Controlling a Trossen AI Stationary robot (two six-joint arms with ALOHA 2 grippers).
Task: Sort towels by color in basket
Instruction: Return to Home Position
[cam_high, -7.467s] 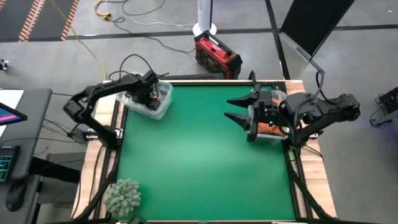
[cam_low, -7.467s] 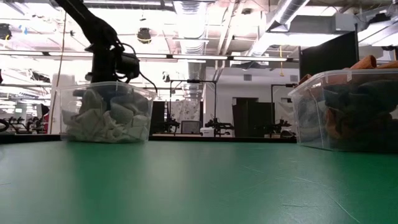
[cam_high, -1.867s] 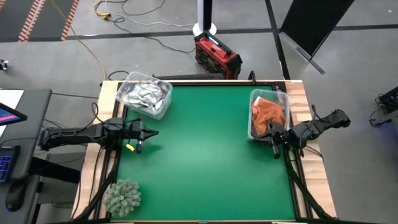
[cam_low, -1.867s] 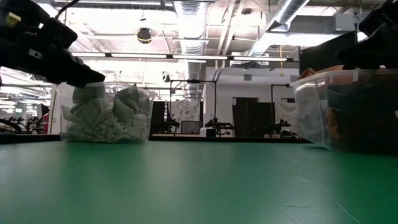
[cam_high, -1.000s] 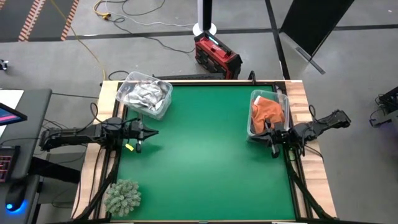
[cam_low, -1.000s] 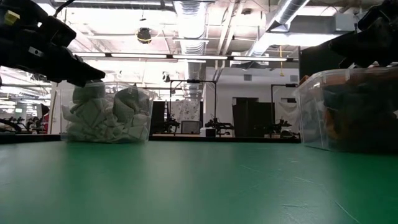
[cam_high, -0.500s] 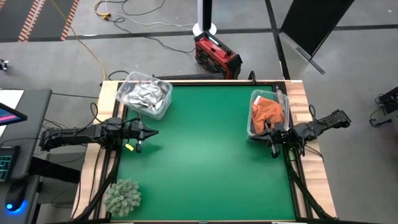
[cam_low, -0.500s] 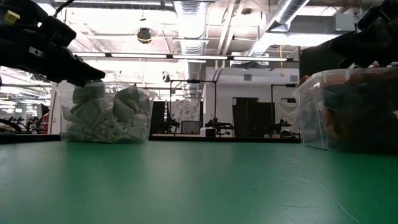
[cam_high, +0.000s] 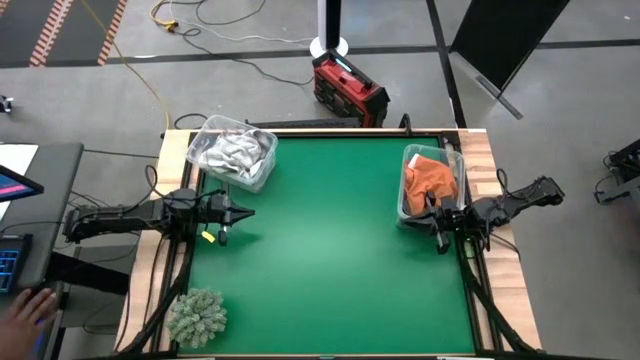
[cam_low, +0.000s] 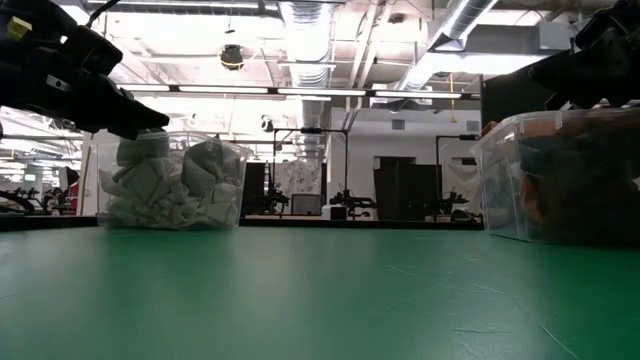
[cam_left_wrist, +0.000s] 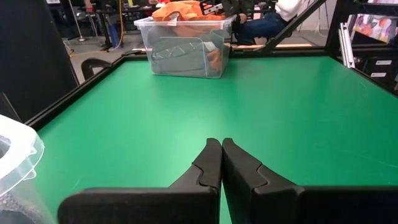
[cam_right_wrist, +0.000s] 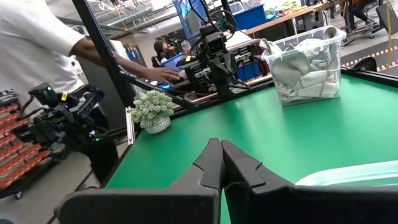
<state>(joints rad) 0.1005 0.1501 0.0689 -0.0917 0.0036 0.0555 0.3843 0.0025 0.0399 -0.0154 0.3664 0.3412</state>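
Observation:
White and grey towels (cam_high: 230, 152) fill a clear bin (cam_high: 262, 160) at the table's far left; they show again as towels (cam_right_wrist: 305, 65) in the right wrist view. Rust-orange towels (cam_high: 432, 180) top a second clear bin (cam_high: 404, 195) at the far right, over grey cloth (cam_left_wrist: 180, 56). My left gripper (cam_high: 250, 212) hovers shut over the table's left edge, pointing right, holding nothing. My right gripper (cam_high: 431, 207) is shut at the right bin's near end, holding nothing.
A fuzzy grey-green clump (cam_high: 197, 316) sits at the near left corner. The green mat (cam_high: 330, 260) lies bare between the bins. A person (cam_right_wrist: 37, 37) stands beyond the table's left side, and a hand (cam_high: 25, 308) shows at a keyboard.

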